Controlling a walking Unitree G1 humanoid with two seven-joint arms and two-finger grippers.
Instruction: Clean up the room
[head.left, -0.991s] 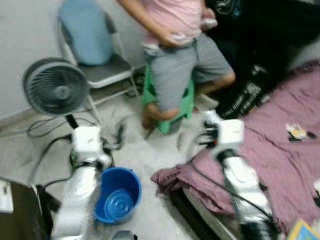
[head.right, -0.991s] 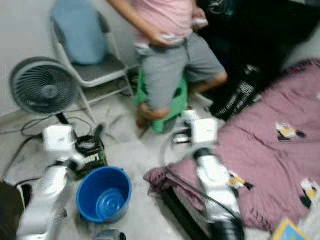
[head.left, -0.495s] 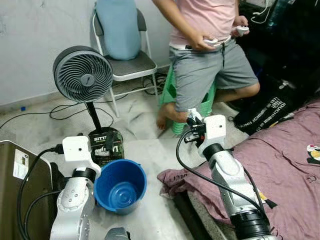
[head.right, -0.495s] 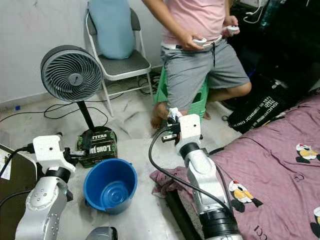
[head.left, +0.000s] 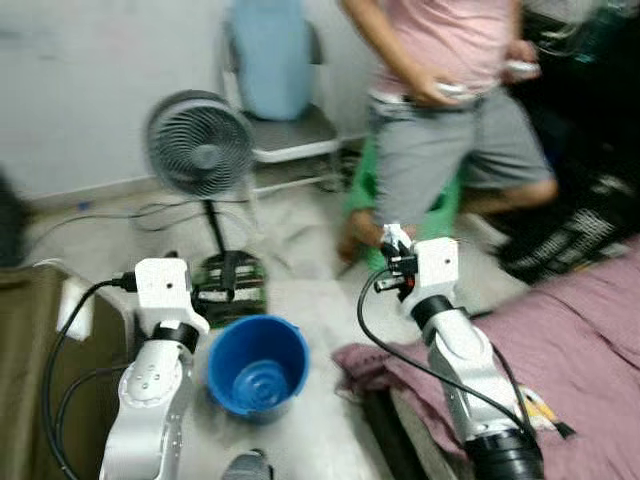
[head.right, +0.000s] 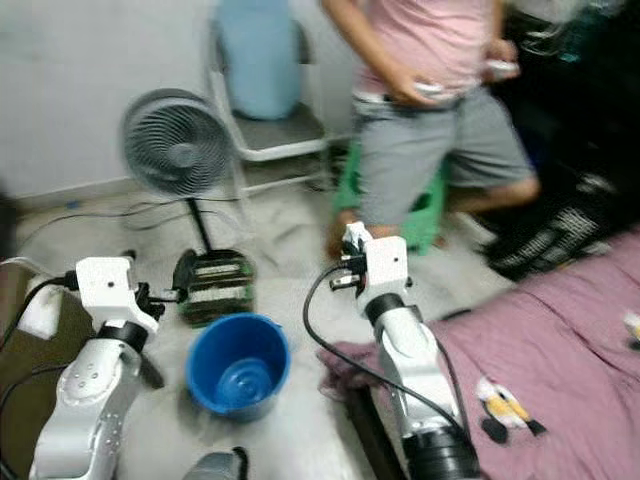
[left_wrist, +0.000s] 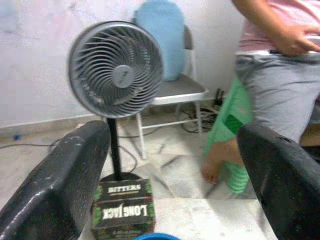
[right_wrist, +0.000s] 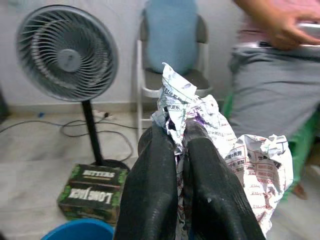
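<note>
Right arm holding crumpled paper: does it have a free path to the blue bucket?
Probably yes. The right gripper, fingers shut on the crumpled paper, is raised just to the right of the blue bucket, whose mouth is open and uncovered. Nothing stands between them.

My view has swung: the fan (head.left: 200, 145) and bucket (head.left: 258, 365) now sit further right in frame, and my right gripper (head.left: 393, 243) has shifted against them.
</note>
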